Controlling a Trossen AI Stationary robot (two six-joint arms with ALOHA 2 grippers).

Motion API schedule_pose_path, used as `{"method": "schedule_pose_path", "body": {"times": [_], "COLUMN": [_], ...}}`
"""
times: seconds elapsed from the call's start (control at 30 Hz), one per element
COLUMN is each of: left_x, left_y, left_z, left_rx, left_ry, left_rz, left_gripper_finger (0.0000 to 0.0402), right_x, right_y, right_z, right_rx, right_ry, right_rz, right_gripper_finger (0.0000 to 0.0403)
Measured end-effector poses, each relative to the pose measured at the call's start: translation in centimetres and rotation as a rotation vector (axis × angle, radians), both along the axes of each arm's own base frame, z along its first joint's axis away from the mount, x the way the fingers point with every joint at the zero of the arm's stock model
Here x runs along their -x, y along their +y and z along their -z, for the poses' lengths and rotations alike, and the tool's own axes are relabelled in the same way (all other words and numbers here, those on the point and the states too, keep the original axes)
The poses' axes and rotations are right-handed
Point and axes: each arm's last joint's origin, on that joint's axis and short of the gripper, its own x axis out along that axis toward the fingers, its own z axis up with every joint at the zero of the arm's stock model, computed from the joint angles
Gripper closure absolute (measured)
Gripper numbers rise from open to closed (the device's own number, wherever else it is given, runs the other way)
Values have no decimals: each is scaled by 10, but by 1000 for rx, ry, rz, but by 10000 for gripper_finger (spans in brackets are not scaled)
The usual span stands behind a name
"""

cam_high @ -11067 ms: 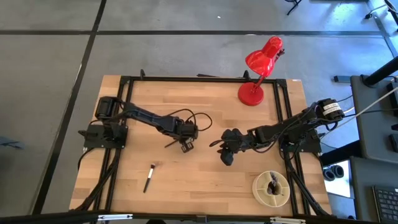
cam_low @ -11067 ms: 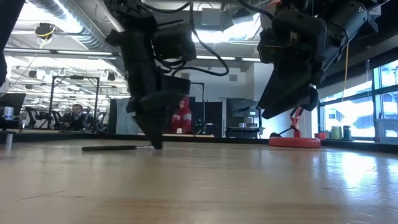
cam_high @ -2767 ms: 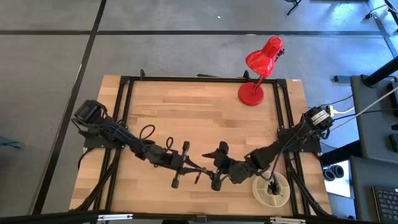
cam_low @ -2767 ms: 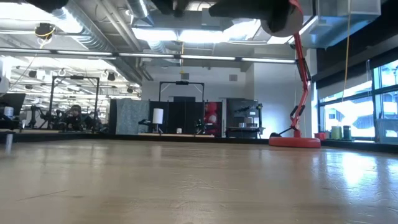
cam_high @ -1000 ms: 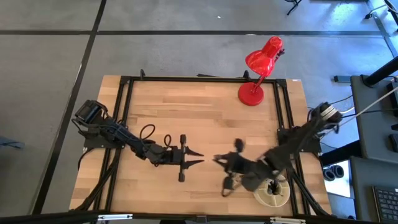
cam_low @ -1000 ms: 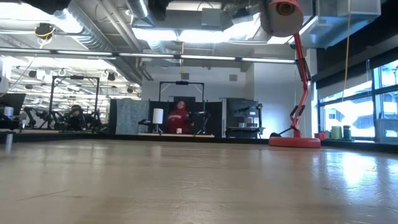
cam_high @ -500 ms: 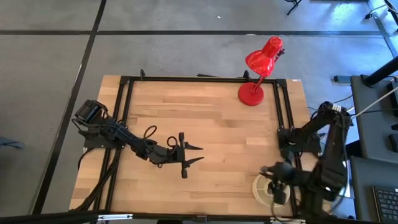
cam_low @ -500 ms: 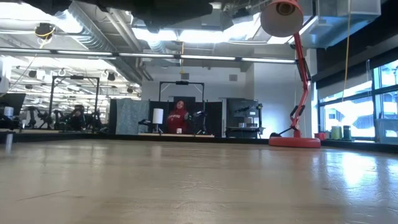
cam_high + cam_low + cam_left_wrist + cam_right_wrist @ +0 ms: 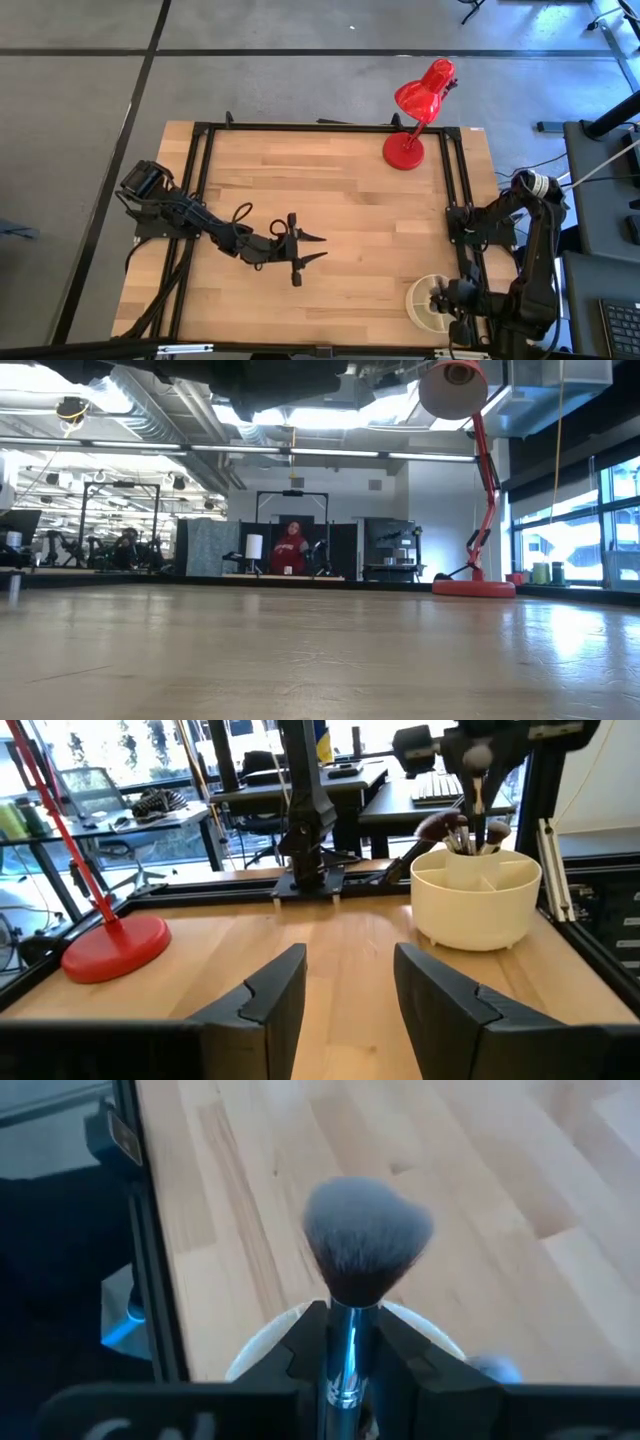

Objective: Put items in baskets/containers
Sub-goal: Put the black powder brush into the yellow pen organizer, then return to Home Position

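Observation:
The cream dish (image 9: 417,300) stands at the table's near right corner; in the left wrist view the dish (image 9: 478,900) holds several brushes upright (image 9: 440,825). My right gripper (image 9: 450,302) hangs over the dish, shut on one brush with a grey bristle head (image 9: 368,1240). My left gripper (image 9: 318,250) hovers above the table's middle, open with nothing between its fingers (image 9: 350,980), pointing toward the right edge. The low view shows only my left gripper's fingers, at its top edge. My right gripper (image 9: 345,1320) pinches the brush by its shiny metal collar (image 9: 346,1350), just below the bristles, between its two fingers. The bristle head sticks out beyond the fingertips; the handle is hidden behind the fingers. The brush is being set into the dish.
A red desk lamp stands on its round base (image 9: 404,150) at the far right, also seen as the lamp (image 9: 115,945) from the left wrist. Dark frame rails (image 9: 455,200) run along the table's edges. Bare wood (image 9: 350,200) lies between the arms.
My right gripper has carried the brush from the table's near middle toward the right edge and now hangs over the dish. My left gripper has risen and moved sideways, and its fingers stand wider apart than before.

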Motion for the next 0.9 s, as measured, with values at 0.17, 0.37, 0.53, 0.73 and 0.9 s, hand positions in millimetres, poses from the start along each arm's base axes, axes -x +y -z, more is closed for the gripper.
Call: {"method": "schedule_pose_path", "body": {"times": [0.17,0.37,0.53,0.73,0.9], "left_x": [0,0,0,11,31], "left_y": [0,0,1,9,20], "left_z": [0,0,0,-26,-58], "left_rx": [8,7,4,-3,-11], "left_ry": [-2,-1,-2,-50,-61], "left_rz": [0,0,-20,-128,-85], "left_gripper_finger": [253,256,256,256,256], "right_x": [3,1,-14,-58,-102], "right_y": [1,0,-10,-34,-73], "right_z": [7,7,-1,-9,-4], "right_rx": [-11,-7,93,413,615], "right_ry": [4,20,-51,-235,-155], "right_rz": [4,14,38,65,178], "right_gripper_finger": [295,160,126,141,178]}}
